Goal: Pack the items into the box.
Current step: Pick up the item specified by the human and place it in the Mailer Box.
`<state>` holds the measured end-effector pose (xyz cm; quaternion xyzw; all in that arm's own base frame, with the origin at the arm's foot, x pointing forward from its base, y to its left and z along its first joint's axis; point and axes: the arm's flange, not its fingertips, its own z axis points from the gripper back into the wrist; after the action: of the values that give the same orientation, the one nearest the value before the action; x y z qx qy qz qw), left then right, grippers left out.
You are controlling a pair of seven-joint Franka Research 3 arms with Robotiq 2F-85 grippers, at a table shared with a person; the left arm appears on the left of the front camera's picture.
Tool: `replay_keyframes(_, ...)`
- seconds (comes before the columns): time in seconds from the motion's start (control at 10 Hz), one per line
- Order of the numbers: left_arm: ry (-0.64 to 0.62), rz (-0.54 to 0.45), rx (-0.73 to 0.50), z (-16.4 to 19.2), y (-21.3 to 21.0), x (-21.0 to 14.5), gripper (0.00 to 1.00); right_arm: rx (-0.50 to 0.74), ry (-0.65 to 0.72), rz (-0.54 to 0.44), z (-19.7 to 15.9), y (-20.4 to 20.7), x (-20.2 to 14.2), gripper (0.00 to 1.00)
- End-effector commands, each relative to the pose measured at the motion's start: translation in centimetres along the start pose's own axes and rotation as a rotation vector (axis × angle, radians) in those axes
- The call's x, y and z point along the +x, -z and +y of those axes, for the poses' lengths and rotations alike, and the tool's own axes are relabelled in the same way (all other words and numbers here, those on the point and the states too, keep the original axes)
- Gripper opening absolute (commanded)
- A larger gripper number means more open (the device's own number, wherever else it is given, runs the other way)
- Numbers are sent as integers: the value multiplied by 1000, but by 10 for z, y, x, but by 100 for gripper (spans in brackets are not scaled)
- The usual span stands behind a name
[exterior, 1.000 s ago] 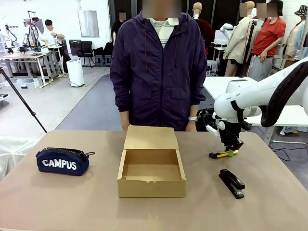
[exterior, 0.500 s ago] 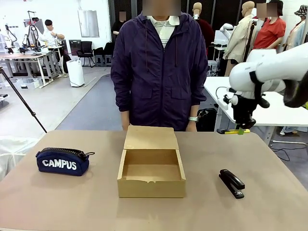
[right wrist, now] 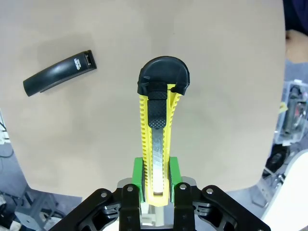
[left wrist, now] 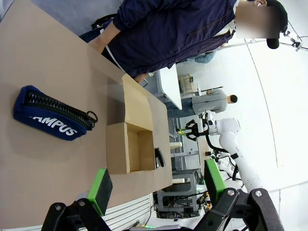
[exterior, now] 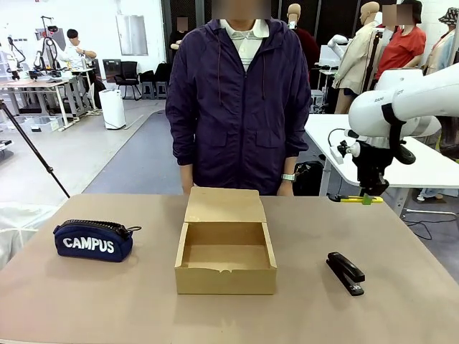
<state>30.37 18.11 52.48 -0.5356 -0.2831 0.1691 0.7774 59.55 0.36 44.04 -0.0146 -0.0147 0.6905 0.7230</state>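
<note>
1. utility knife point(right wrist: 156, 139) sits pinched in my right claw point(exterior: 368, 197), raised above the surface point(exterior: 107, 301) at the right of the frame.
2. stapler point(exterior: 346, 272) lies lower right, apart from the open box point(exterior: 226, 278) at centre.
3. my left claw point(left wrist: 156, 180) is spread wide, pads well apart.

My right arm point(exterior: 405, 100): white rounded shells, black joint band, black cable at the wrist. My right gripper point(right wrist: 156, 174): black linkage, round bolt heads, green pads. My left gripper point(left wrist: 158, 184): black links, green pads. Person point(exterior: 237, 107) opposite: dark purple zip jacket point(exterior: 215, 136), pale collar, wristwatch point(exterior: 287, 177).
</note>
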Motion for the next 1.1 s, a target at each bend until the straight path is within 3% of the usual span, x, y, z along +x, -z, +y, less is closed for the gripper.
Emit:
replay_keyframes(0.0, 2, -8, -19, -2, 0, 1, 100, 6, 25, 1, 4, 2, -4, 0)
replay_keyframes(0.3, 2, -8, -19, -2, 0, 1, 100, 53, 55, 62, 28, -31, 114, 0)
replay_keyframes(0.4, 2, -8, -19, -2, 0, 1, 100, 46, 70, 6, 43, -43, 155, 0)
replay_keyframes(0.7, 2, -8, -19, -2, 0, 1, 100, -32, 108, 45, 73, -42, 257, 0)
replay_keyframes(1.0, 2, -8, -19, -2, 0, 1, 100, 25, -62, -21, 103, -25, 349, 0)
